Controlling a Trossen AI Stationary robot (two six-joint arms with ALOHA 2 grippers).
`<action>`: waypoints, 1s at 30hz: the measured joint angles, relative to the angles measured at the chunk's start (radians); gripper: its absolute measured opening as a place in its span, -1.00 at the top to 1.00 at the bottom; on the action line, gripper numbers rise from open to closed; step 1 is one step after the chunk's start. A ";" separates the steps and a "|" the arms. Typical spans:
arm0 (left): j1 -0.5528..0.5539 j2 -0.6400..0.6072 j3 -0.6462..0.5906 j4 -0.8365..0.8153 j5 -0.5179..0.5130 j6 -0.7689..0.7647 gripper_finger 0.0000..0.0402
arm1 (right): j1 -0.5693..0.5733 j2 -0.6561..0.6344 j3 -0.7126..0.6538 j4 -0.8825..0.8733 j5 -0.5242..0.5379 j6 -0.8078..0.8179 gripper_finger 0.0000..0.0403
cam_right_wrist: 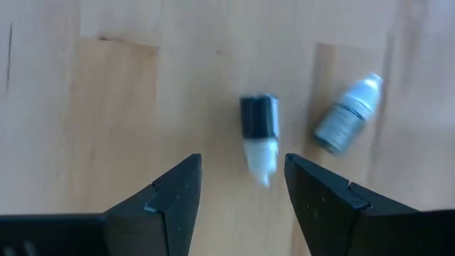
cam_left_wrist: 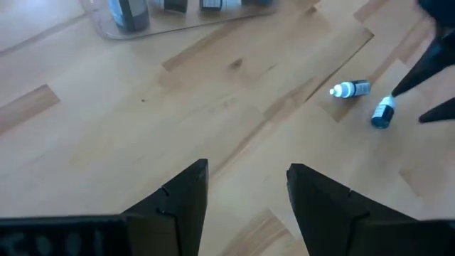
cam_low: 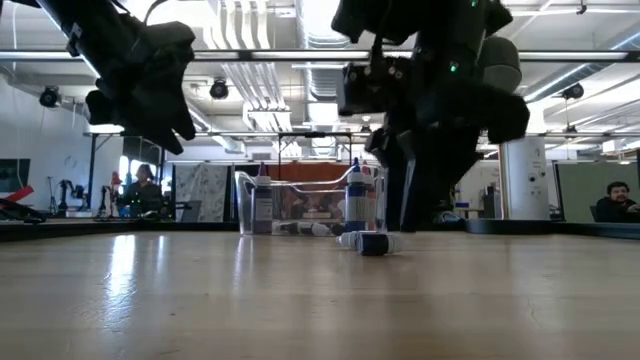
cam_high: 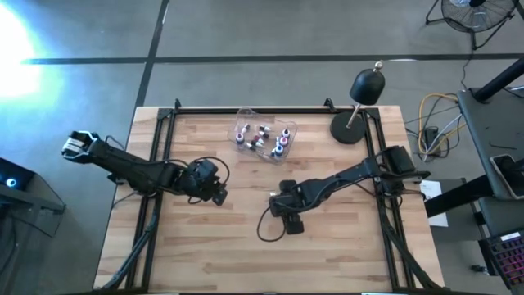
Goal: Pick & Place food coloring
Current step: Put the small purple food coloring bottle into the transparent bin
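Most bottles already sit in the tub (cam_high: 246, 123) at the table's far side; two food coloring bottles (cam_right_wrist: 258, 135) remain loose mid-table. My right pincer (cam_right_wrist: 242, 188) hovers spread over one; left pincer (cam_left_wrist: 245, 199) waits spread.

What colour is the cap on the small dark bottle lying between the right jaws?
White, on the small dark bottle; the right wrist view shows it best.

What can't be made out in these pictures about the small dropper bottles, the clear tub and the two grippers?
- High view: the right gripper covers the two loose bottles on the wooden table.
- Right wrist view: the dark bottle with a pale cap and the grey bottle are blurred; labels unreadable.
- Clear plastic tub: bottles too small to count from above; cut off in the left wrist view.
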State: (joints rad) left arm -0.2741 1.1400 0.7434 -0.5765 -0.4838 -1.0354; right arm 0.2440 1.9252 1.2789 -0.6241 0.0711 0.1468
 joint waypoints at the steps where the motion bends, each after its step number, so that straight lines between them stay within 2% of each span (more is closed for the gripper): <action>1: 0.000 0.000 0.000 0.001 -0.005 0.001 0.16 | 0.000 0.015 0.000 0.018 0.000 -0.011 0.03; 8: -0.002 0.000 0.000 0.008 -0.008 0.010 0.16 | 0.000 0.094 0.035 0.003 0.004 0.025 0.06; 18: -0.003 0.000 0.000 0.014 -0.008 0.037 0.16 | 0.000 0.091 0.083 0.020 -0.019 0.134 0.21; 23: -0.003 0.001 -0.001 0.017 -0.013 0.049 0.16 | 0.000 0.091 0.081 0.052 -0.019 0.129 0.18; 30: -0.003 0.001 -0.005 0.017 -0.013 0.047 0.17 | 0.000 0.091 0.053 0.059 -0.020 0.015 0.20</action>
State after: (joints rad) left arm -0.2768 1.1412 0.7380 -0.5598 -0.4969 -0.9886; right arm 0.2440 2.0167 1.3320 -0.5651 0.0513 0.1616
